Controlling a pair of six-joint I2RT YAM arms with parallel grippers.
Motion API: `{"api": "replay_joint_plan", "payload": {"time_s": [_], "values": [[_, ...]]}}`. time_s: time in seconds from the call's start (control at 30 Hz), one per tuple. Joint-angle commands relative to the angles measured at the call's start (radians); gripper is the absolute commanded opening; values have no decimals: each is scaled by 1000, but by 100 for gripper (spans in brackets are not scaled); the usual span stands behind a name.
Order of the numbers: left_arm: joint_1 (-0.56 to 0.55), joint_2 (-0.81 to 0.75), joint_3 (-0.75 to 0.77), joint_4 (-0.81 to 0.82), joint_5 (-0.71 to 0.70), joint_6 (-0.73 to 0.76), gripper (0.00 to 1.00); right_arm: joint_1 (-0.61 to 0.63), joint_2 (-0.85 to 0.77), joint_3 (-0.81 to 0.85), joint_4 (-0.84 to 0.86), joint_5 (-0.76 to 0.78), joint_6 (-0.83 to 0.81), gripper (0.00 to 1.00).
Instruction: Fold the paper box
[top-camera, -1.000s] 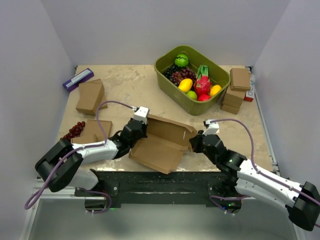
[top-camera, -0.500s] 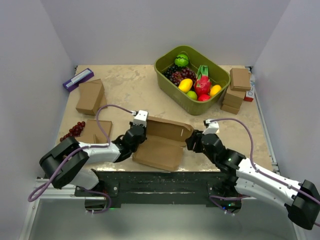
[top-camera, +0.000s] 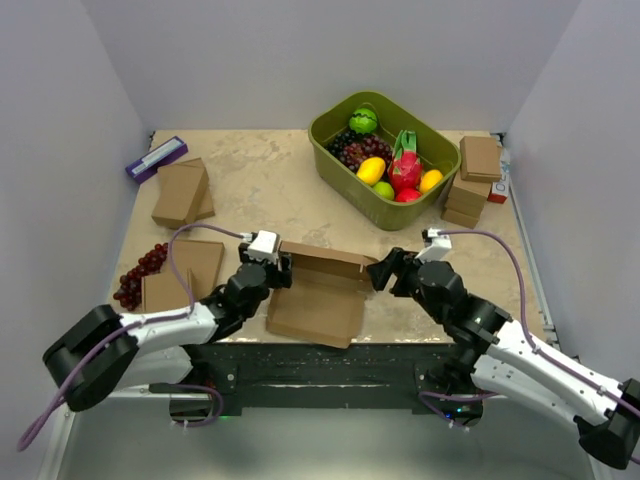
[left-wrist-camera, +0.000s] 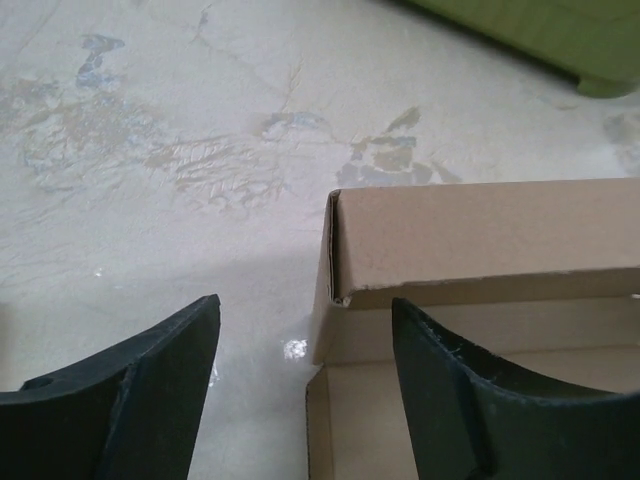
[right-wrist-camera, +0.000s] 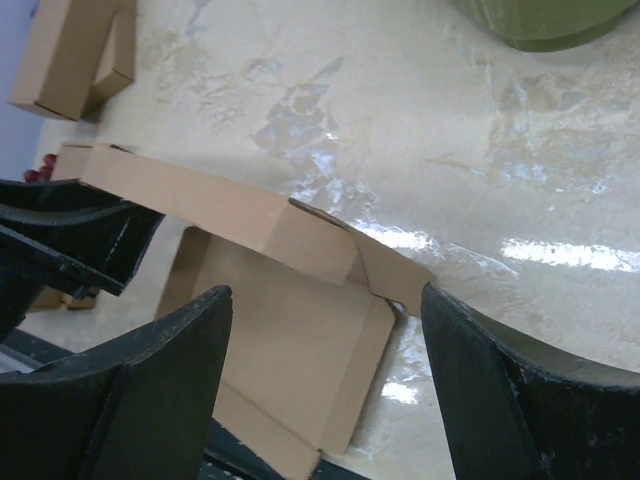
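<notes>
The paper box (top-camera: 318, 300) lies at the table's (top-camera: 270, 190) near edge, its long axis running left-right between the wide-open, empty left gripper (top-camera: 283, 270) and right gripper (top-camera: 377, 274), each just beside its own end.

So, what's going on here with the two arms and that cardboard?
Two robot arms are working on the paper box, which lies partly folded near the front edge of the table, with its back wall raised. The left arm's fingers are open at the box's left corner. The right arm's fingers are open facing its right end flap. Neither is gripping it.
</notes>
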Motion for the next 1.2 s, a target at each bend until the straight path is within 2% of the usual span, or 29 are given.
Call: {"api": "replay_joint_plan", "payload": {"time_s": [0.0,0.13,0.27,0.33,0.47,0.57,0.7,0.87,1.17], "values": [[-6,-164,-24,-102,96,-42,80,-3,-27,70,-16,-49,61,79],[2,-298,17,-283,152,-94,90,-5,-17,105,9,-87,100,79],[92,-378,158,-535,276,-232,93,-3,26,144,9,-118,129,78],[112,-386,196,-569,293,-249,93,-3,37,152,18,-122,138,77],[151,-378,279,-575,363,-259,93,-3,58,147,50,-138,147,77],[220,-323,310,-575,439,-240,93,-3,81,145,64,-153,159,76],[328,-249,315,-561,603,-223,90,-3,114,127,98,-158,172,75],[355,-193,315,-522,676,-211,86,-2,146,115,121,-145,190,74],[378,-153,267,-431,701,-240,80,-3,227,126,119,-98,190,73]]}}
